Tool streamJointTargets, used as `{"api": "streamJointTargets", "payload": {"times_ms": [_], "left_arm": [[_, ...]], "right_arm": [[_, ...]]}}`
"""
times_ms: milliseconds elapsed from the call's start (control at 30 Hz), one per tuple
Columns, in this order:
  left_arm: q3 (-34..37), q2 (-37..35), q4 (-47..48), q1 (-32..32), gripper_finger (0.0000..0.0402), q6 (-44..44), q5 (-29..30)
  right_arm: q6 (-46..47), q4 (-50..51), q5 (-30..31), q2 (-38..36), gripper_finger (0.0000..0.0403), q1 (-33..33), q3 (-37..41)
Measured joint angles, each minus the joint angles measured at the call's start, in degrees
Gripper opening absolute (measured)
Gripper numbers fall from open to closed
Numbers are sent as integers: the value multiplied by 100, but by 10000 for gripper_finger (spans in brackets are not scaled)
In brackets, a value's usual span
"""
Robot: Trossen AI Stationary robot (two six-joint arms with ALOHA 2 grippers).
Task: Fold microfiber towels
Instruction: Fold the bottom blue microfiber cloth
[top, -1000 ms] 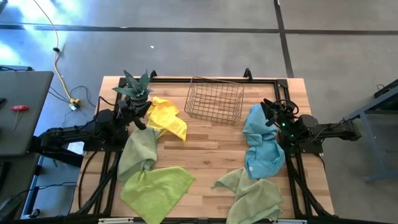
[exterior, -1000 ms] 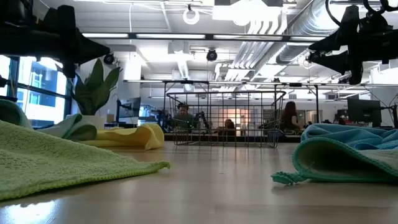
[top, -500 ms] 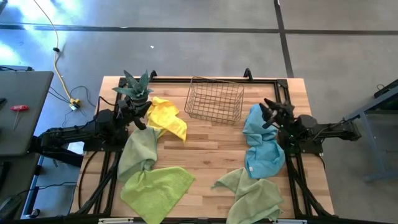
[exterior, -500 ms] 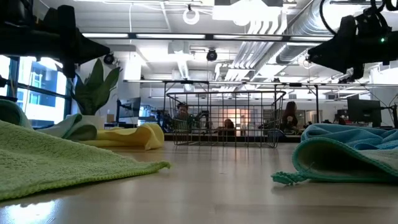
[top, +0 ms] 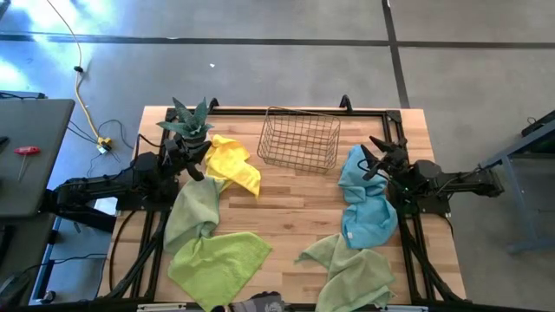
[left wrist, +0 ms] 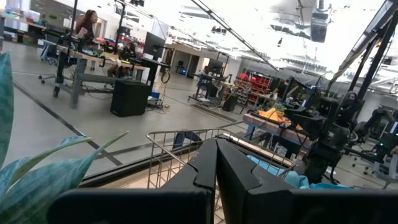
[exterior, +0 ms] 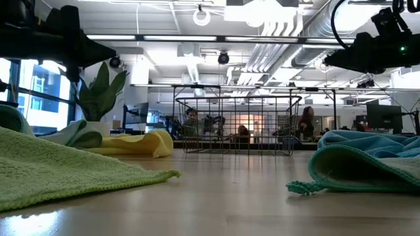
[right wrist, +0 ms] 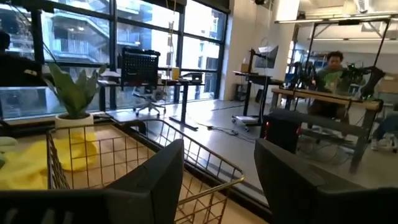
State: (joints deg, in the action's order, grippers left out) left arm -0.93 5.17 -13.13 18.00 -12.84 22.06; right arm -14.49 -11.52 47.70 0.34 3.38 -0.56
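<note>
High view showed the right gripper (top: 371, 159) released, hovering above the crumpled light blue microfiber towel (top: 365, 204) near the wire basket (top: 300, 139). Left gripper (top: 192, 162) sat clenched and empty beside the yellow towel (top: 232, 163). Lime green (top: 218, 263) and sage green (top: 354, 270) towels lay along the wooden counter's (top: 295, 208) front.

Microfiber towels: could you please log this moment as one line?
towels: yellow towel, blue towel unfolded | left pincer: shut, by plant | right pincer: open, above blue towel
</note>
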Motion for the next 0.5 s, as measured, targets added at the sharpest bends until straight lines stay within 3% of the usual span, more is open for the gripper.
{"api": "streamJointTargets", "payload": {"times_ms": [167, 333, 500], "left_arm": [[-2, 2, 0, -2, 1, 0, 0], [-2, 1, 2, 0, 1, 0, 0], [-1, 2, 0, 0, 1, 0, 0]], "right_arm": [[865, -475, -318, 0, 188, -2, -1], [1084, -1268, 560, -2, 188, -52, 0], [1452, -1789, 177, 0, 188, -85, 0]]}}
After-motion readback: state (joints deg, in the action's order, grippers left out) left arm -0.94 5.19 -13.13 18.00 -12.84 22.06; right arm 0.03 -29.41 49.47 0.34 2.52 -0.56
